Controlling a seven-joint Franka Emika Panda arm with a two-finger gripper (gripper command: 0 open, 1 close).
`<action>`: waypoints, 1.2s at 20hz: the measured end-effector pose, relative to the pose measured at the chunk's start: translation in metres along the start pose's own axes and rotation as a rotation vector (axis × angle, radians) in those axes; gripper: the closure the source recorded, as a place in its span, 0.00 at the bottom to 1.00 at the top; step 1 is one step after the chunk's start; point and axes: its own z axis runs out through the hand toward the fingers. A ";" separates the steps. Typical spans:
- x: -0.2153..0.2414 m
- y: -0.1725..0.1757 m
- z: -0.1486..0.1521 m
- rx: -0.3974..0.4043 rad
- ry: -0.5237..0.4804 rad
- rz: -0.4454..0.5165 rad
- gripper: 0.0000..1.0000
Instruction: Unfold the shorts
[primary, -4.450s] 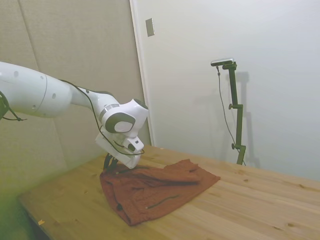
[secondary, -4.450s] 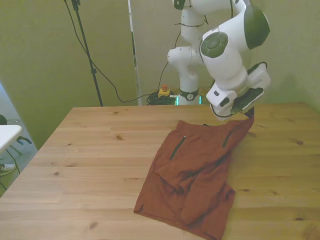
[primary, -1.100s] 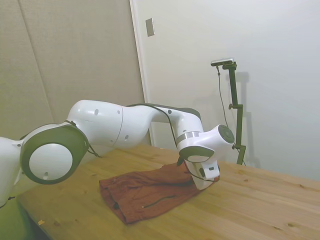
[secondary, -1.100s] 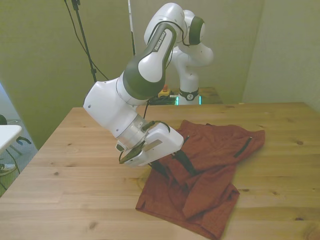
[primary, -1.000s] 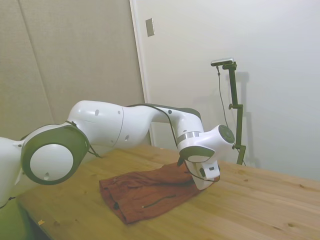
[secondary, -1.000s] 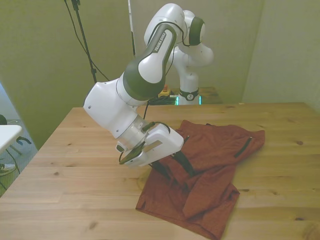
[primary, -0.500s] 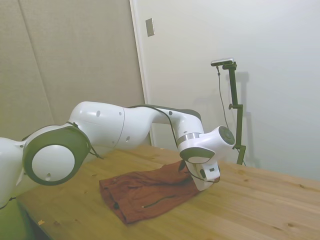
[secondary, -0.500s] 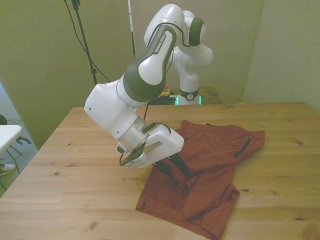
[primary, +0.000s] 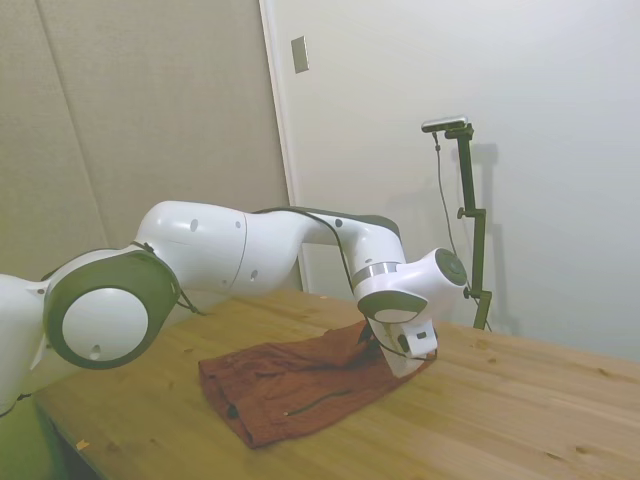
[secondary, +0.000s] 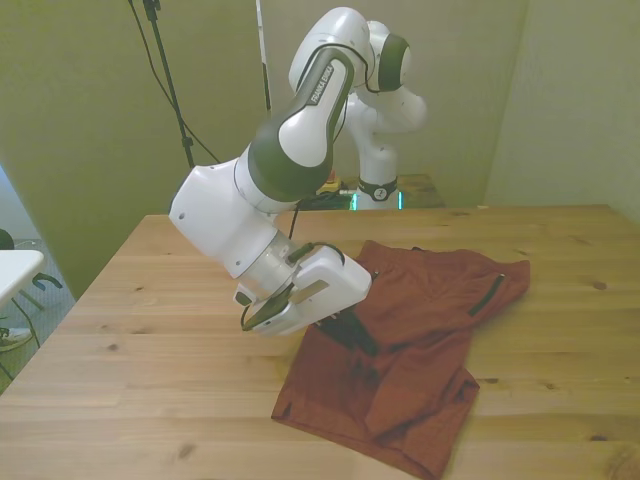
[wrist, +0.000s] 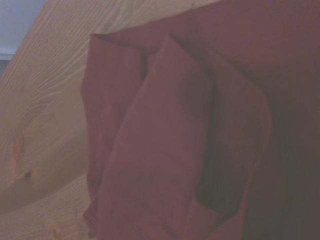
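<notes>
While the gripper (secondary: 352, 335) pinches their folded cloth, the shorts (secondary: 420, 330) run diagonally, waistband toward the front view's upper right.

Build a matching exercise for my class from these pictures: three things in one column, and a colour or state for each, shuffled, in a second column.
Column 1
1. rust-orange cloth shorts
2. light wooden table
3. white robot hand

Column 2
A. bare pale planks with knots
B. lowered onto the cloth, tilted
C. lying partly folded, layers overlapping

Pairs: 1-C, 2-A, 3-B
</notes>
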 end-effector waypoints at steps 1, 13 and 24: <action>-0.006 -0.006 0.002 -0.002 -0.001 -0.013 1.00; -0.105 -0.095 0.070 -0.064 -0.013 -0.145 1.00; -0.155 -0.143 0.142 -0.105 -0.028 -0.194 1.00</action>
